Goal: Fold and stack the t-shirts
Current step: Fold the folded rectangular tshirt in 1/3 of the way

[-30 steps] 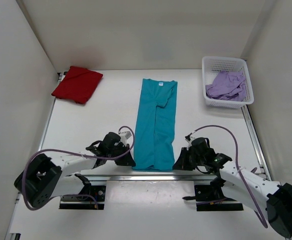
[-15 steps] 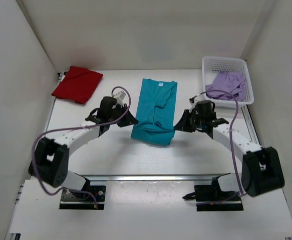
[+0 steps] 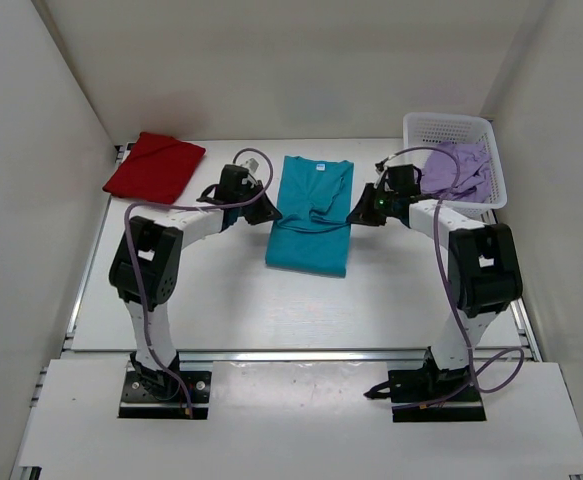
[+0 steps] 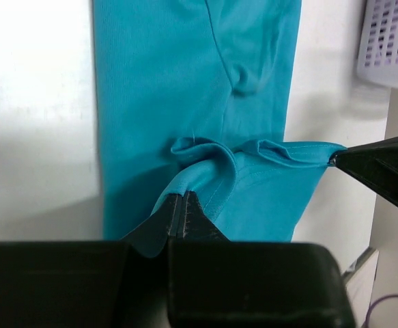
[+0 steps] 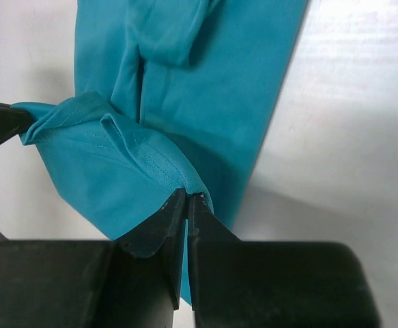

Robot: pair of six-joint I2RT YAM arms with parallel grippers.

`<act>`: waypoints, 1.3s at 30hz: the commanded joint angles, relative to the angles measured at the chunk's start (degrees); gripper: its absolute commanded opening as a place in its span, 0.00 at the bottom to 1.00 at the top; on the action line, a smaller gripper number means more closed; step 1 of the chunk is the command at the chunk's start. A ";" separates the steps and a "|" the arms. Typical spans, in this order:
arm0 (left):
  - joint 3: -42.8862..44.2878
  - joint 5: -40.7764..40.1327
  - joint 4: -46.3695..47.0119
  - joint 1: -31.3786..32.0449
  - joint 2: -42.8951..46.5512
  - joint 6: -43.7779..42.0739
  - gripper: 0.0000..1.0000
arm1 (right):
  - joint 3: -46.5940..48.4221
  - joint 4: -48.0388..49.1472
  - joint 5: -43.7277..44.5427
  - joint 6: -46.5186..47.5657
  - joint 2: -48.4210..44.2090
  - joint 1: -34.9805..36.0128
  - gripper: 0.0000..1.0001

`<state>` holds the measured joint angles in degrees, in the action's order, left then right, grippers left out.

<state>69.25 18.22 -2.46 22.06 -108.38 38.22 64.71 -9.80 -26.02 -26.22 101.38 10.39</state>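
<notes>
A teal t-shirt [image 3: 309,235] lies in the middle of the table, its sides folded in and its bottom hem lifted over its upper part. My left gripper [image 3: 269,213] is shut on the hem's left corner [image 4: 185,184]. My right gripper [image 3: 355,216] is shut on the hem's right corner [image 5: 185,179]. Both hold the hem stretched between them, above the shirt's middle. The collar end [image 3: 320,167] lies flat at the far side. A folded red t-shirt [image 3: 154,168] lies at the far left. A purple t-shirt [image 3: 454,169] sits crumpled in the white basket [image 3: 412,128].
The white basket stands at the far right corner, close behind my right arm; its mesh shows in the left wrist view [image 4: 390,41]. White walls enclose the table on three sides. A metal rail [image 3: 301,355] runs along the near edge.
Both grippers have carried the teal shirt's bottom hem from the near edge away toward the collar, folding the shirt over itself. Both arms are now raised and bent.
</notes>
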 commanded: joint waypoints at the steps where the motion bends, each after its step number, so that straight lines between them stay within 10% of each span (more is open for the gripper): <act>1: 5.17 -0.28 0.09 -0.53 -2.87 0.10 0.00 | 5.07 1.19 0.53 1.87 3.19 -1.60 0.00; 10: 8.62 2.35 1.32 -3.43 -10.54 3.79 0.21 | 10.52 1.45 -0.96 1.69 8.75 -3.10 0.17; 16: -0.35 -2.65 10.81 -5.37 -0.09 6.17 0.32 | 11.06 -1.45 4.21 4.50 2.69 -1.70 0.27; 21: -2.09 -2.84 9.40 -2.92 5.28 4.06 0.32 | 4.39 3.54 5.30 4.51 -2.59 3.92 0.00; 39: -28.55 -3.98 23.72 6.23 6.69 5.64 0.19 | 9.12 7.33 8.08 7.23 13.84 15.97 0.00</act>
<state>43.53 15.03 19.27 28.51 -103.31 44.34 72.03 -6.57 -20.82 -19.90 115.13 25.69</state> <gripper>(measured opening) 0.198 0.005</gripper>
